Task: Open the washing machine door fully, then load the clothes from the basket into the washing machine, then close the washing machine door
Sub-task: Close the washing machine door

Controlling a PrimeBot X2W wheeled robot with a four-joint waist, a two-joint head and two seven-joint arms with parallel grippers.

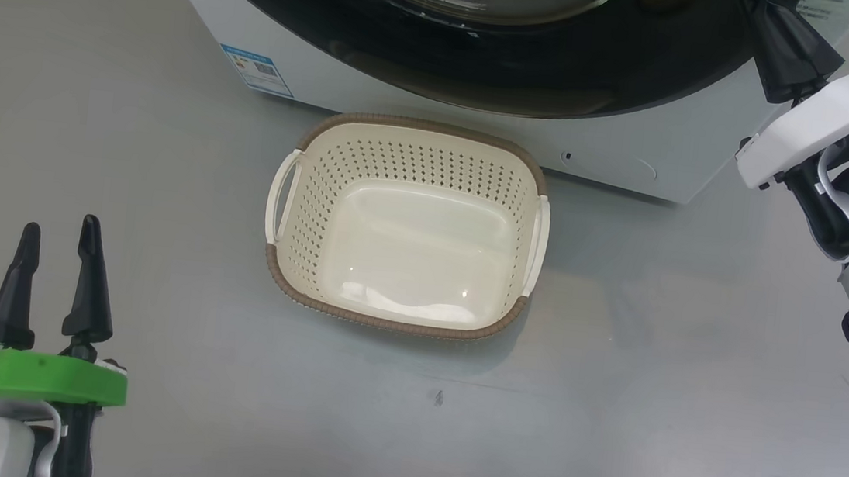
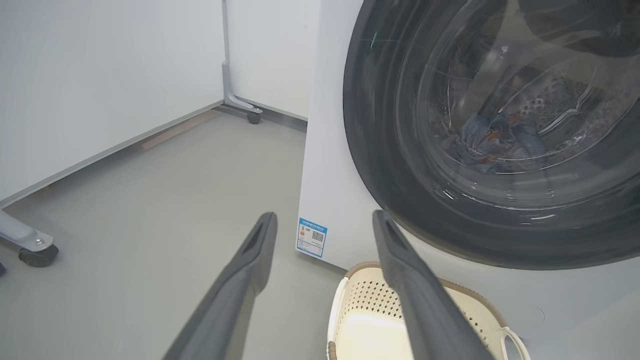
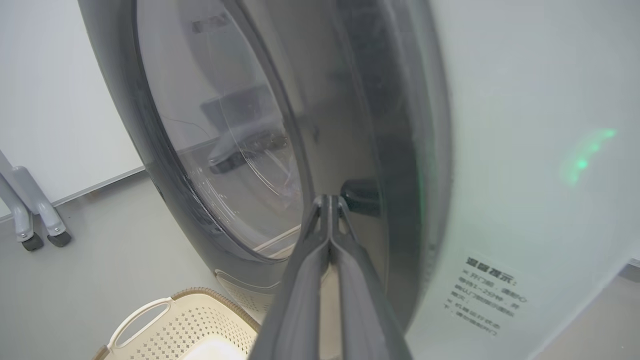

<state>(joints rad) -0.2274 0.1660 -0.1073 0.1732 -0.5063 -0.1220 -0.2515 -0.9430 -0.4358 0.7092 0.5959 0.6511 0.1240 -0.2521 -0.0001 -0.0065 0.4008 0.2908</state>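
Note:
The washing machine [image 1: 377,86] is white, and its door [image 1: 534,70], black-rimmed with a glass bowl, lies against the machine's front. Through the glass, light blue clothes [image 2: 495,140] with orange marks lie in the steel drum. In front of the machine the cream basket [image 1: 420,125] stands on the floor with nothing in it. My right gripper [image 3: 328,200] is shut on nothing, its tips pressed at the door's black rim [image 3: 165,150] beside a dark recess. My left gripper [image 1: 61,227] hangs open and holds nothing, low at the left, well clear of the basket.
A blue label [image 1: 256,70] marks the machine's lower left corner. White wall panels on caster feet [image 2: 37,250] stand to the machine's left. Grey floor [image 1: 611,404] spreads around the basket. My right forearm [image 1: 817,128] reaches up at the right edge.

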